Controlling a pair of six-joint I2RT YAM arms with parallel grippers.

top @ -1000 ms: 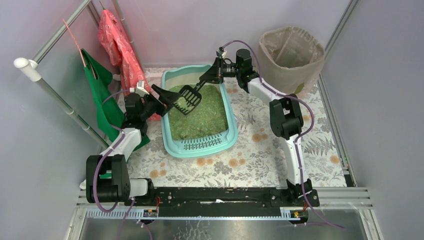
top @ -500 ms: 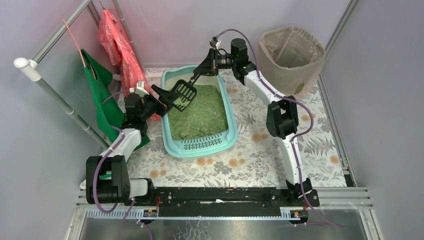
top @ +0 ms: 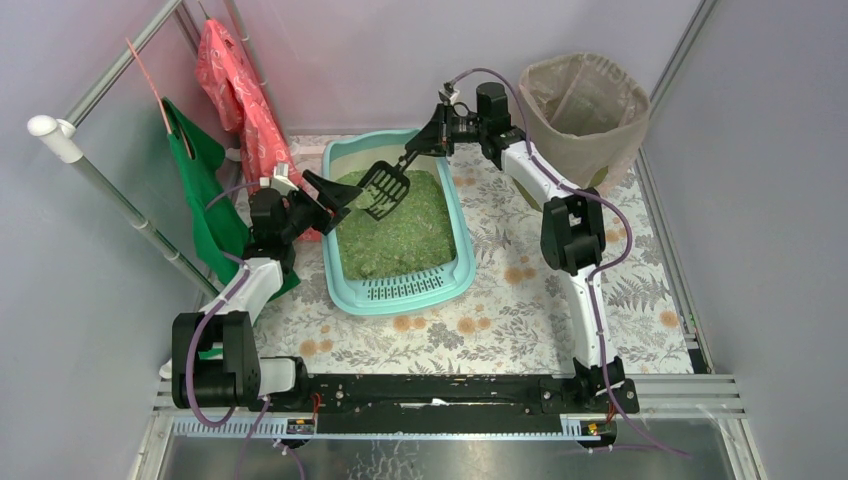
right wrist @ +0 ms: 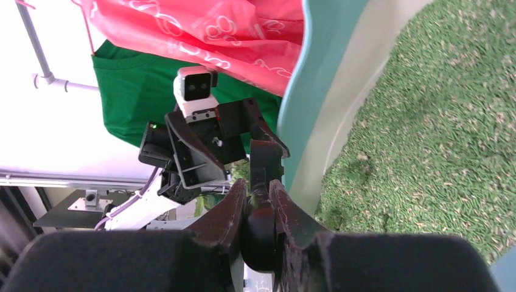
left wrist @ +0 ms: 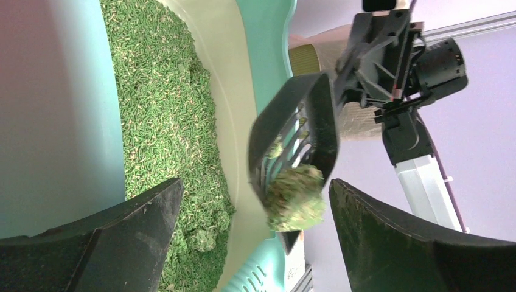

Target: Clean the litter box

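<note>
The pale turquoise litter box (top: 458, 225) holds green granules (top: 400, 225), with its slotted grille step at the near end. My right gripper (top: 432, 140) is shut on the handle of a black slotted scoop (top: 383, 188), held above the box's far left part. In the left wrist view the scoop (left wrist: 298, 131) carries a clump of green granules (left wrist: 295, 198). In the right wrist view my fingers (right wrist: 234, 210) clamp the black handle (right wrist: 260, 225). My left gripper (top: 335, 192) is open and empty at the box's left rim, close to the scoop.
A round olive bin (top: 583, 105) lined with a beige bag stands at the back right. A red bag (top: 240, 95) and a green bag (top: 200, 170) hang from a rail on the left. The floral mat (top: 520, 300) lies under the box.
The right arm moved the scoop slightly left, then back right over the granules. The left arm has stayed where it was.
</note>
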